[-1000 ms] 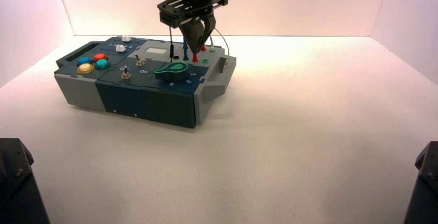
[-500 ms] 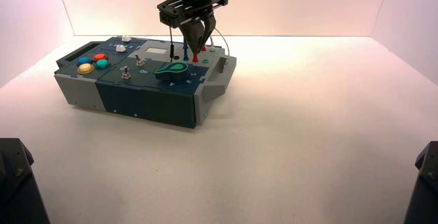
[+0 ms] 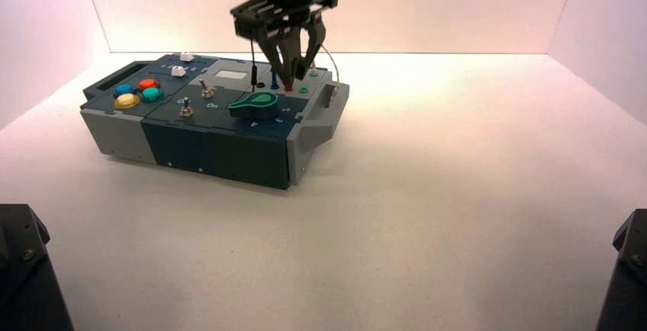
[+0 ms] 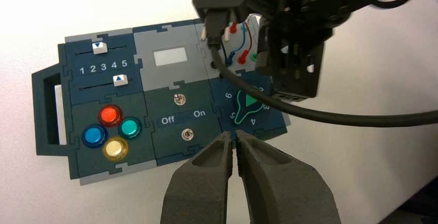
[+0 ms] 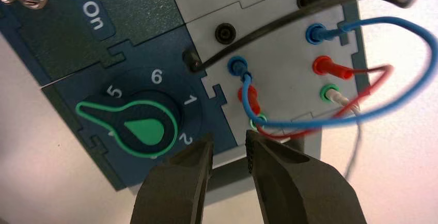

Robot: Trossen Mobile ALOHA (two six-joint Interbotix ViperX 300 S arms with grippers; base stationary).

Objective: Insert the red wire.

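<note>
Right hand open over box, red wire apparently plugged in

Red wire: short, thin red lead curving in a loop, a slim red plug at each end.
Near plug: in the socket between the blue plug and green socket nearer the knob.
Far plug: seated in a red socket, between blue and pale plugs.

The table is pale and flat. A big box sits right on it, over on the far left part. The box is grey and dark blue, and it sits a bit crooked.
</note>
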